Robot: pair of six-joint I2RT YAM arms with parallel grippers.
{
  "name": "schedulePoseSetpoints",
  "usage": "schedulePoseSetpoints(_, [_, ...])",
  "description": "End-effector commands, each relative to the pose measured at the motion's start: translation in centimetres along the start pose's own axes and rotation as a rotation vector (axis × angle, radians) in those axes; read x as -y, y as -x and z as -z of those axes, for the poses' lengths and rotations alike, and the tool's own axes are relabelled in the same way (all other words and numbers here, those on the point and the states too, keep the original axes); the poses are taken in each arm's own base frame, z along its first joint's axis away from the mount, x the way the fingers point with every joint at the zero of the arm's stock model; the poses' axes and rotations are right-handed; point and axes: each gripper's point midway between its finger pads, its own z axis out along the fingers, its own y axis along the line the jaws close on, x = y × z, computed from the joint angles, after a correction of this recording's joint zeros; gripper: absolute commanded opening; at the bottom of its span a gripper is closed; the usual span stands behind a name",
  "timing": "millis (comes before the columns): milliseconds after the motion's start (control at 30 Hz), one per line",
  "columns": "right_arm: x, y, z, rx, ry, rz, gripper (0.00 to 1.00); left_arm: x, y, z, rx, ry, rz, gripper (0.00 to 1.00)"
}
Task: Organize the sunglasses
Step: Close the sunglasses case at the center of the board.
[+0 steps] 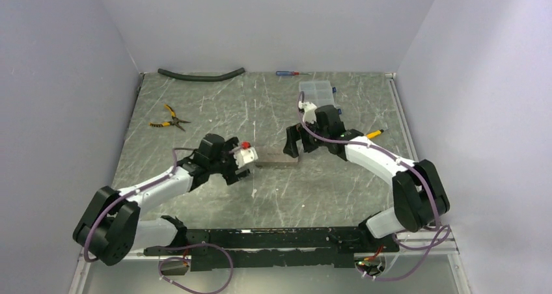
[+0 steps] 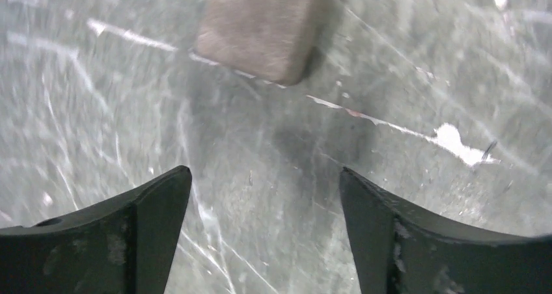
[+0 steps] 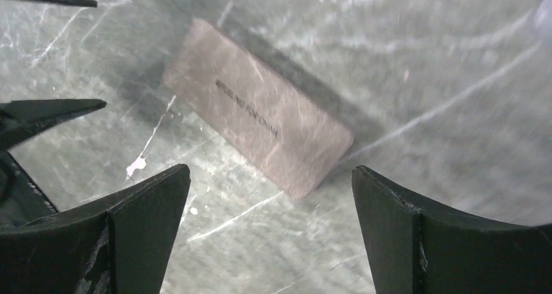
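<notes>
The sunglasses do not show in any view. The brown rectangular case (image 1: 276, 158) lies shut and flat in the middle of the table, between the two grippers. It also shows in the left wrist view (image 2: 260, 27) and the right wrist view (image 3: 260, 134), lid up with small printed lettering. My left gripper (image 1: 250, 168) (image 2: 263, 177) is open and empty, just left of the case and apart from it. My right gripper (image 1: 301, 144) (image 3: 270, 177) is open and empty, above the case's right end. The left gripper's fingers (image 3: 58, 108) show at the left edge of the right wrist view.
Yellow-handled pliers (image 1: 169, 119) lie at the far left. A black curved hose (image 1: 202, 75) and a small screwdriver (image 1: 289, 73) lie by the back wall. A clear plastic organizer box (image 1: 316, 92) stands behind the right gripper, with a yellow-handled tool (image 1: 374, 133) to its right.
</notes>
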Motion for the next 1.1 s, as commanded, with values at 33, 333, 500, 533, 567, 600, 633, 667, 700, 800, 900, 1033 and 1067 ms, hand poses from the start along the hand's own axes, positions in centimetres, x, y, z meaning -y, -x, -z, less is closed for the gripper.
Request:
schedulePoseSetpoints(33, [-1.6,4.6,0.7,0.059,0.128,0.472,1.0,-2.7,0.6,2.3,0.014,0.089,0.411,0.94])
schedulePoseSetpoints(333, [-4.1,2.0,-5.1,-0.193,0.254,0.928,1.0,-7.0,-3.7,5.7,0.008,0.279,0.847,0.94])
schedulePoseSetpoints(500, [-3.8,1.4,-7.5,-0.254,0.215,0.973,1.0,-7.1,-4.3,6.3,0.016,0.293,0.831,0.94])
schedulePoseSetpoints(533, [-3.6,1.6,-7.9,-0.246,0.199,0.972,1.0,-7.0,-4.3,6.3,0.017,0.293,0.831,0.94])
schedulePoseSetpoints(567, [-3.3,1.7,-8.2,-0.242,0.182,0.974,1.0,-6.9,-4.3,6.3,0.02,0.289,0.83,0.94])
schedulePoseSetpoints(600, [-3.0,1.8,-8.5,-0.244,0.164,0.978,1.0,-6.9,-4.2,6.3,0.026,0.287,0.83,0.94])
schedulePoseSetpoints(633, [-2.6,1.9,-8.7,-0.25,0.145,0.978,1.0,-6.8,-4.1,6.3,0.031,0.282,0.83,0.94])
schedulePoseSetpoints(667, [-2.4,1.9,-8.8,-0.257,0.142,0.98,1.0,-6.8,-4.0,6.3,0.036,0.28,0.828,0.94])
schedulePoseSetpoints(700, [-2.2,1.7,-8.9,-0.268,0.14,0.985,1.0,-6.6,-4.0,6.3,0.041,0.275,0.83,0.94])
schedulePoseSetpoints(800, [-2.0,0.5,-8.7,-0.311,0.161,0.999,1.0,-6.7,-3.9,6.2,0.053,0.276,0.827,0.94])
schedulePoseSetpoints(900, [-2.6,0.5,-7.8,-0.286,0.179,0.991,1.0,-6.9,-4.0,6.3,0.055,0.295,0.831,0.94])
schedulePoseSetpoints(1033, [-4.8,3.0,-5.8,-0.144,0.2,0.962,1.0,-7.7,-4.8,6.6,0.047,0.354,0.863,0.94])
schedulePoseSetpoints(1067, [-5.3,3.8,-5.1,-0.099,0.203,0.939,1.0,-8.1,-5.4,6.9,0.038,0.39,0.878,0.94])
